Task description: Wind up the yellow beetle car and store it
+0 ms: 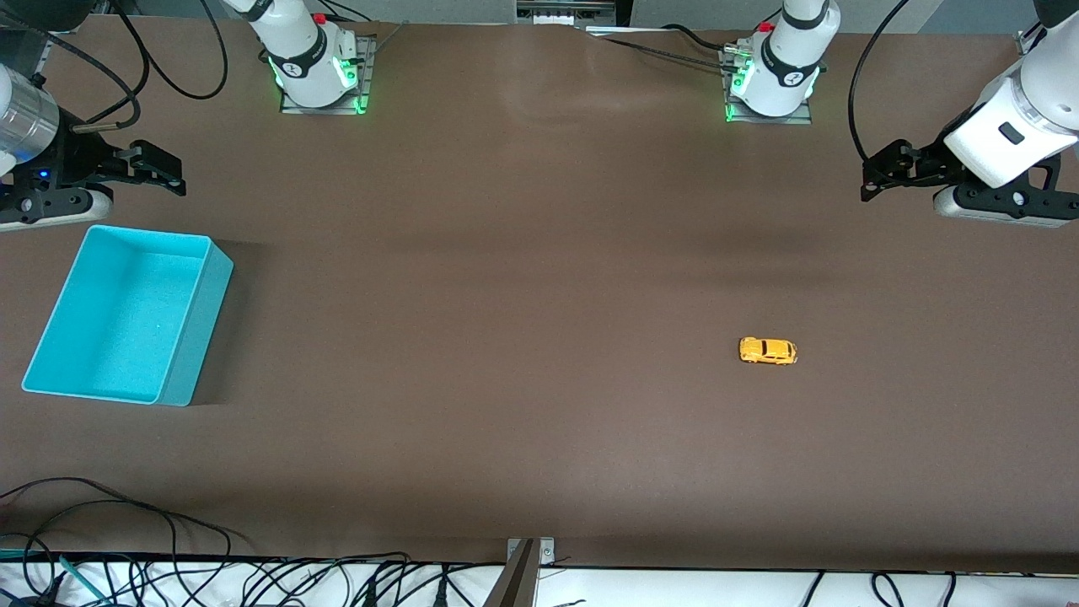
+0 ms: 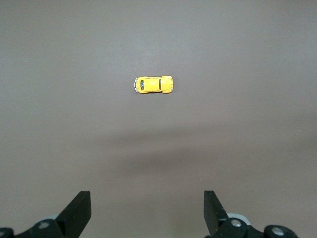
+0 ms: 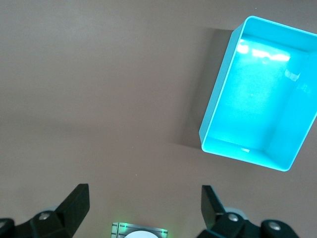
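Note:
The yellow beetle car stands on its wheels on the brown table toward the left arm's end; it also shows in the left wrist view. The turquoise bin sits empty at the right arm's end and shows in the right wrist view. My left gripper hangs open and empty above the table at the left arm's end, well apart from the car, its jaws wide. My right gripper hangs open and empty above the table beside the bin, its jaws wide.
The two arm bases stand along the table's edge farthest from the front camera. Loose cables lie along the edge nearest the front camera. The right arm's base shows between the right gripper's fingers.

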`<action>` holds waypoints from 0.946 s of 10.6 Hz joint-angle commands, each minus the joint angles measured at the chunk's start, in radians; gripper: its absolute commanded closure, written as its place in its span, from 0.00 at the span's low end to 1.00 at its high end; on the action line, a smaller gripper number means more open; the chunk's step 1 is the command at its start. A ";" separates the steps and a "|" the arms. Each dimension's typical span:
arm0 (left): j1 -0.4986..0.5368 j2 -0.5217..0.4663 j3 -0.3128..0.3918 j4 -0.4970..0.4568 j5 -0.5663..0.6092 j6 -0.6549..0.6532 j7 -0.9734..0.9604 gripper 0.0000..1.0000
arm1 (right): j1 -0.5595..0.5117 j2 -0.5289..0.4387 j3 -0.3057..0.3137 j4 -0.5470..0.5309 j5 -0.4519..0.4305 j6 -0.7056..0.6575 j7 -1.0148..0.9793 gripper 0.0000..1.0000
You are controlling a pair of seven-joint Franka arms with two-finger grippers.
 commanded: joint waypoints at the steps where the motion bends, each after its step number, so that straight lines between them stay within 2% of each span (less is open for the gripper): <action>1: -0.002 0.018 -0.002 0.039 0.025 -0.029 -0.011 0.00 | 0.000 -0.009 0.004 0.009 -0.012 -0.030 0.019 0.00; 10: -0.002 0.018 0.000 0.039 0.023 -0.035 -0.011 0.00 | -0.002 -0.009 0.002 0.009 -0.011 -0.032 0.024 0.00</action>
